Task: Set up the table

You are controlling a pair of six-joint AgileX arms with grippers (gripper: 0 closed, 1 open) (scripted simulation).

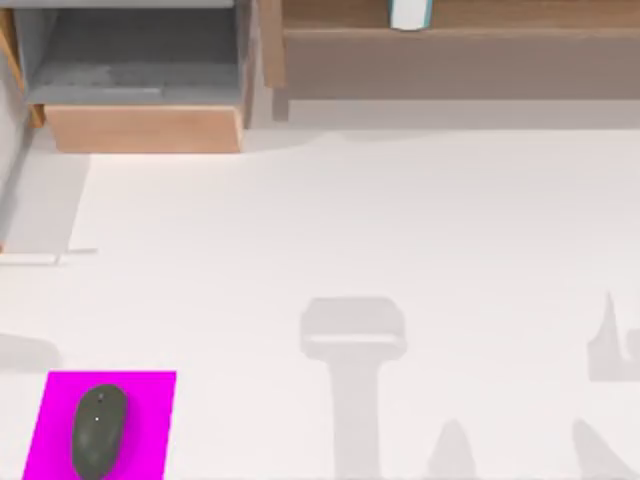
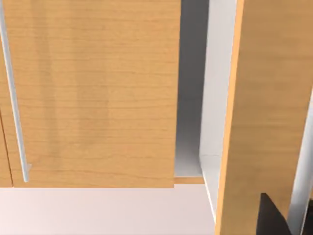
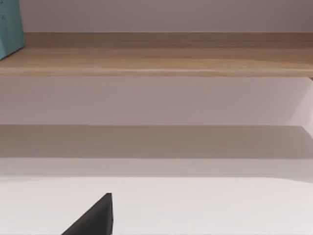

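The table (image 1: 400, 220) spreads wide and white across nearly everything seen from above, and it makes the handiest landmark. At the table's near left corner lies a bright magenta mat (image 1: 150, 425), and a dark grey computer mouse (image 1: 97, 430) rests on that mat, its length running front to back. Along the table's far edge stands a light-wood and grey shelf unit (image 1: 450, 60); its left part is an open cabinet compartment with a grey inside and a pale wood strip below, its door swung out at the far left. On the shelf board at the table's far side, right of the middle, stands a small white and teal item (image 1: 410, 14), cut off by the edge of the view, so what it is cannot be told. Grey shadows of the arms fall over the near middle and near right of the table. From the left wrist, wood panels of the unit loom close, one carrying a slim silver handle (image 2: 14, 98), with the table a pale strip beneath; a dark fingertip (image 2: 271, 218) pokes into a corner. From the right wrist, the long wood shelf board (image 3: 156, 54) sits above the table, and another dark fingertip (image 3: 95, 218) juts in. Whether either gripper's fingers stand apart or together cannot be told.
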